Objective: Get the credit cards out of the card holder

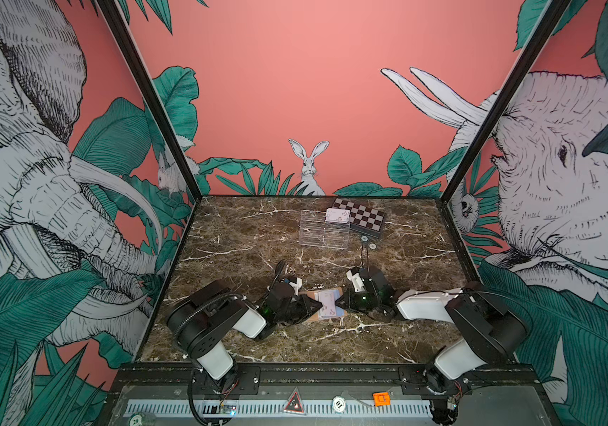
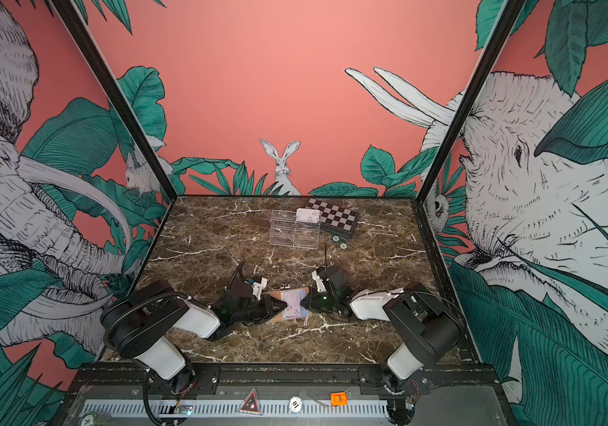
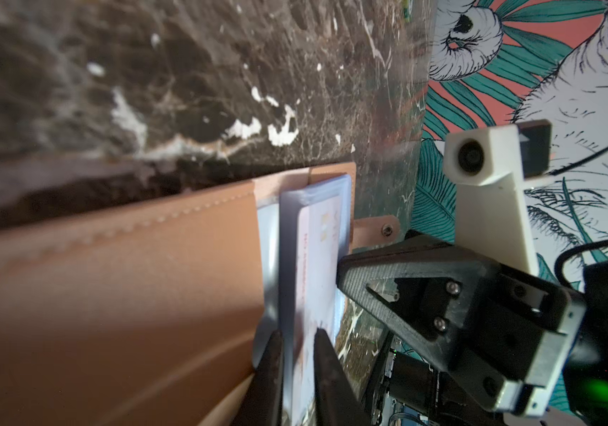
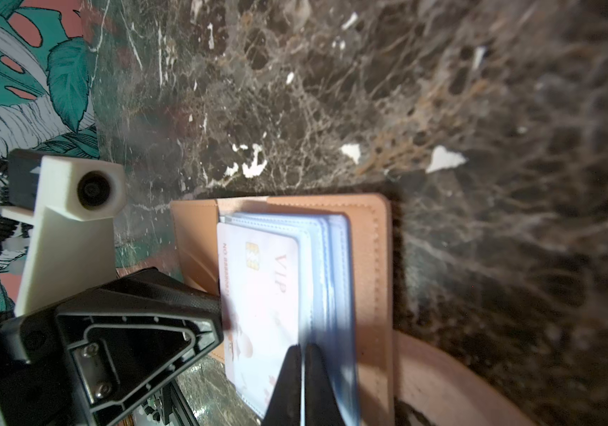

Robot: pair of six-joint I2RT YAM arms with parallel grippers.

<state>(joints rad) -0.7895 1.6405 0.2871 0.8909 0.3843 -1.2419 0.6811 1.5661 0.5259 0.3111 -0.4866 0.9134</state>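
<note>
The tan card holder (image 1: 311, 294) (image 2: 276, 295) lies open on the marble between both grippers. A white credit card (image 4: 258, 287) (image 3: 317, 265) with a chip and red print sits in its front bluish sleeve (image 4: 332, 258). My left gripper (image 3: 298, 335) (image 1: 320, 305) reaches in from the left. Its fingers stand a narrow gap apart on either side of that card's edge and its sleeve. My right gripper (image 4: 303, 348) (image 1: 337, 304) comes from the right and is shut on a thin sleeve edge beside the card. Another white card (image 1: 337, 215) stands in the clear tray.
A clear acrylic tray (image 1: 322, 232) stands at the back, with a checkered box (image 1: 363, 217) just to the right of it. Two small round pieces (image 1: 368, 241) lie in front of the box. The holder's strap tab (image 3: 376, 230) sticks out towards the right arm.
</note>
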